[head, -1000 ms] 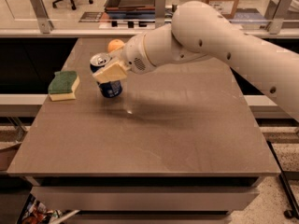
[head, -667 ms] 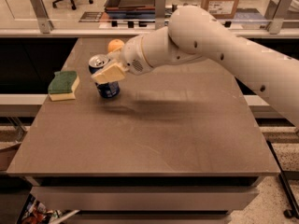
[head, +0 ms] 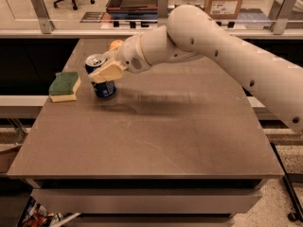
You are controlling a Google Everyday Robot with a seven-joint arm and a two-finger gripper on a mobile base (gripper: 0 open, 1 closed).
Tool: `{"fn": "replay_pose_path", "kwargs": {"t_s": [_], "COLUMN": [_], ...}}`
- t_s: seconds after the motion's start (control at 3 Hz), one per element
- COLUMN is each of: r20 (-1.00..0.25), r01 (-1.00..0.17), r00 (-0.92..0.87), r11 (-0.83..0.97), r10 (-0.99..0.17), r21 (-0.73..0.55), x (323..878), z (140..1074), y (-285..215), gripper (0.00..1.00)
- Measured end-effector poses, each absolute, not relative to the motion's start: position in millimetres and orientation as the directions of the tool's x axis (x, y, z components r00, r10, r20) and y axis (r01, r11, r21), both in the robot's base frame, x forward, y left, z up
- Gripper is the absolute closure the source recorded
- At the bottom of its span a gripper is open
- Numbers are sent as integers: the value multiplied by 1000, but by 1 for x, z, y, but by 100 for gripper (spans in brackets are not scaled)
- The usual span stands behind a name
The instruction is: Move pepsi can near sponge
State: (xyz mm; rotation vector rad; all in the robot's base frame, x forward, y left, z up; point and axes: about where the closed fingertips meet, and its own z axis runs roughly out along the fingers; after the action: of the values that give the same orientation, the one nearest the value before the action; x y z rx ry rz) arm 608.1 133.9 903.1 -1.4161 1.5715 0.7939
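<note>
On the far left part of the table, the pepsi can stood roughly upright, long axis vertical, silver top up, just right of the sponge. The gripper was opening around the can's upper part. Couldn't read the label tbh.

Brown table carries sponge, orange, and pepsi can with the tool opening around it.

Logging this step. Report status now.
End effector opening around pepsi can. Sponge close beside it, gap between. Orange behind the can, not in the way.
</note>
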Motion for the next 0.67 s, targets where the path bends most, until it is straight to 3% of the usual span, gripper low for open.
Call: {"fn": "replay_pose_path", "kwargs": {"t_s": [0.67], "r20": [-897], "r01": [-985], "r00": [9], "r11": [150], "r10": [-443], "r21": [-84], "x": [606], "z": [903], "y": [138], "gripper": [35]}}
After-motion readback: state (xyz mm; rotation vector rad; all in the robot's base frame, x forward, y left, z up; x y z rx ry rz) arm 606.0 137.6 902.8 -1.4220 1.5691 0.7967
